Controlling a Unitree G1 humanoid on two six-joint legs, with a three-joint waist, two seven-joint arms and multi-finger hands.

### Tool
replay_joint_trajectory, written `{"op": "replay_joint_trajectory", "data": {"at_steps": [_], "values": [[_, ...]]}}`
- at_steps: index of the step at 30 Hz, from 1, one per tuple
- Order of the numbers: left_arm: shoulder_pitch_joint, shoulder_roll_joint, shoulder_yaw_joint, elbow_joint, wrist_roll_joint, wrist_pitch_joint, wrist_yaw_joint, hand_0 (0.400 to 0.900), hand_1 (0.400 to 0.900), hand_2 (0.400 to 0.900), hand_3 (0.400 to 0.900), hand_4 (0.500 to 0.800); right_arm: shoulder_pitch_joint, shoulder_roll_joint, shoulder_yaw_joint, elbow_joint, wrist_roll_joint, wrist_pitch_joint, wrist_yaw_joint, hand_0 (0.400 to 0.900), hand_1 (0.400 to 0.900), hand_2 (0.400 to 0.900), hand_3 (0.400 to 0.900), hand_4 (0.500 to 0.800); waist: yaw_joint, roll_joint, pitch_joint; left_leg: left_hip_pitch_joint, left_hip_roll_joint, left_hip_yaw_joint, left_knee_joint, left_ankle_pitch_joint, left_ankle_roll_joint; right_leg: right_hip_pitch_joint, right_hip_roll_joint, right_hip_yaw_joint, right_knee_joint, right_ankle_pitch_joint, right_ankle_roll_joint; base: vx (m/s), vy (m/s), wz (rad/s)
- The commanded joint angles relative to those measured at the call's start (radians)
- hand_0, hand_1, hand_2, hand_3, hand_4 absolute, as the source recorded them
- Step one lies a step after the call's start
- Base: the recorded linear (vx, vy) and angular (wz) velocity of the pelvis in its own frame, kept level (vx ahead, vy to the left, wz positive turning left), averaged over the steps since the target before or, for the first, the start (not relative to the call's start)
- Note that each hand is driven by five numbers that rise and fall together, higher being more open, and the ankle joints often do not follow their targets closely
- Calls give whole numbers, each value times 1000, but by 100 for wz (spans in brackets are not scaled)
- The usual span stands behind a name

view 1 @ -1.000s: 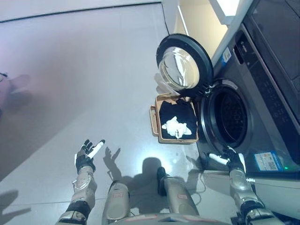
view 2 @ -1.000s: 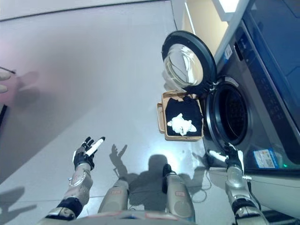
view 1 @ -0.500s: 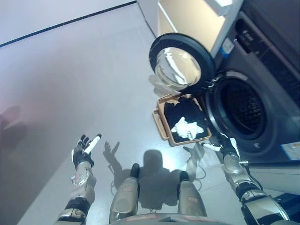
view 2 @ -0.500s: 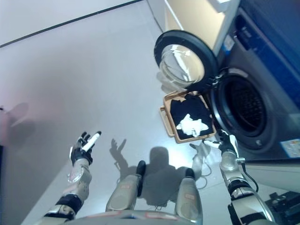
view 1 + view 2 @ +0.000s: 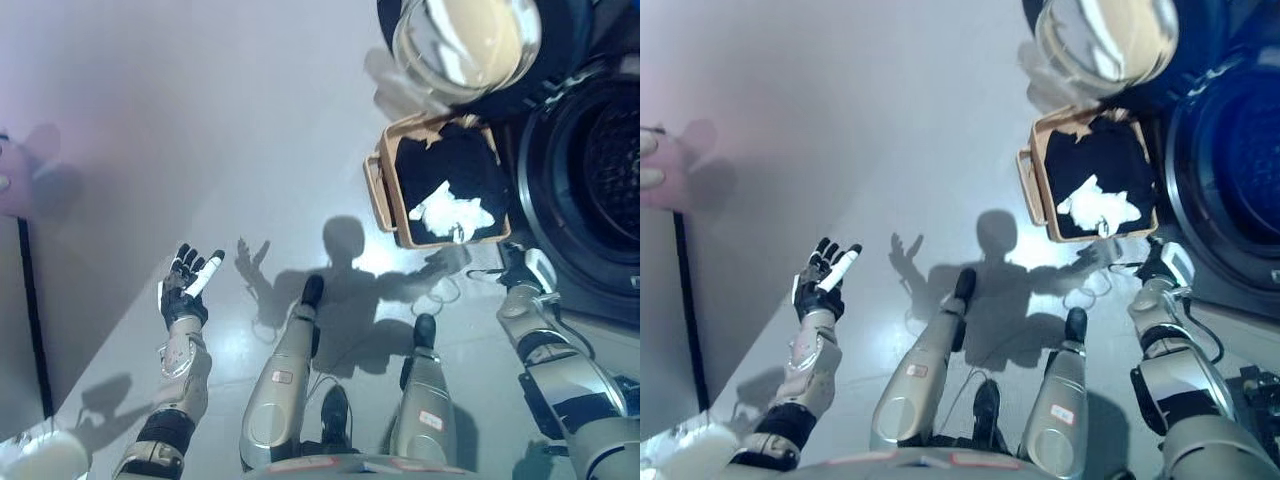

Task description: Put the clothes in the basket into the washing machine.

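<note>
A tan basket (image 5: 380, 195) stands on the grey floor in front of the washing machine, holding a black garment (image 5: 447, 173) with a white garment (image 5: 450, 213) on top. The washing machine's round door (image 5: 470, 40) is swung open above the basket, and the dark drum opening (image 5: 590, 180) shows at the right edge. My left hand (image 5: 185, 290) is open, palm up, over the floor far left of the basket. My right hand (image 5: 527, 272) is just below the basket's lower right corner, near the drum; its fingers look relaxed and it holds nothing.
What look like shoe tips show at the left edge. A dark line (image 5: 32, 300) runs down the floor at the left. A cable loop (image 5: 450, 290) lies on the floor below the basket.
The camera has tilted down and moved closer, so basket and machine shifted up and right. Both hands hold much the same pose; the right hand sits closer under the basket.
</note>
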Motion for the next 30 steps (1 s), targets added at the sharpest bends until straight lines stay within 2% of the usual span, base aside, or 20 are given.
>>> {"op": "replay_joint_trajectory", "data": {"at_steps": [1,6,14,18,24,30], "values": [[20,48,31,-123,21,-76,40,900,900,900,900,800,-48,-126,-7,-13,-35,8,-89,900,900,900,900,800,-5,34,5,-58,56,-23,-17,31,-45,2,-73,-14,-11,140,-11,-49,2,22],[57,42,32,-189,24,-75,57,900,900,900,900,800,-82,-201,-21,-10,-25,14,-109,900,900,900,900,800,2,56,9,-135,41,-19,6,35,-52,-70,-94,-22,25,139,-6,-14,2,10],[49,26,11,-160,14,-78,64,900,900,900,900,800,-168,-292,-7,18,-8,11,-122,900,900,900,900,800,20,73,15,-192,18,-28,49,13,-43,-103,-107,-35,65,121,-7,36,-1,3],[36,26,-1,-175,19,-85,69,900,900,900,900,800,-204,-307,-15,11,27,-1,-137,900,900,900,900,800,29,74,17,-218,6,-32,82,-2,-34,-119,-109,-38,91,111,-9,36,-3,4],[28,35,-5,-253,47,-100,81,900,900,900,900,800,-221,-321,-47,-1,121,-34,-117,900,900,900,900,800,40,97,25,-322,-41,-33,181,-37,-22,-222,-132,-20,208,64,-19,-13,3,16],[77,37,-12,-360,84,-110,88,900,900,900,900,800,-240,-315,-80,3,181,-54,-118,900,900,900,900,800,57,135,35,-422,-72,-27,264,-56,-16,-340,-155,9,321,32,-31,-4,32,11]]}}
